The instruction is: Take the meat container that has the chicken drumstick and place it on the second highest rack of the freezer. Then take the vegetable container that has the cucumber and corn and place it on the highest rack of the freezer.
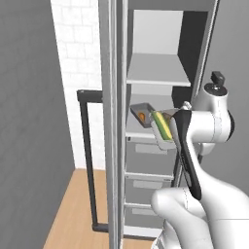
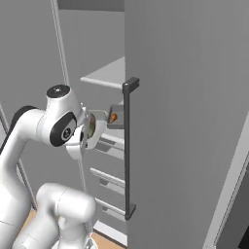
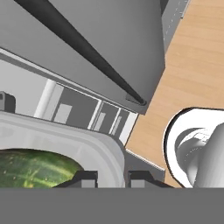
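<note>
tool [image 3: 111,178] pinching vegetable container [image 3: 87,144] rim | cucumber [image 3: 35,168] inside, beside tool | chicken drumstick [image 1: 141,116] on freezer [image 1: 160,78] shelf

The freezer [image 2: 185,121] stands open, its door with a dark bar handle [image 2: 128,146] in front. A container holding the drumstick [image 2: 113,117] sits on a shelf; another container [image 2: 92,130] is at the arm's end.

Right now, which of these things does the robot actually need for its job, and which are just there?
Needed:
- pale tray of green cucumber and yellow corn, gripped by the hand
- dark tray with the orange-brown drumstick, on the second shelf
- top light grey shelf

Just there:
- grey drawers
- wooden floor
</note>
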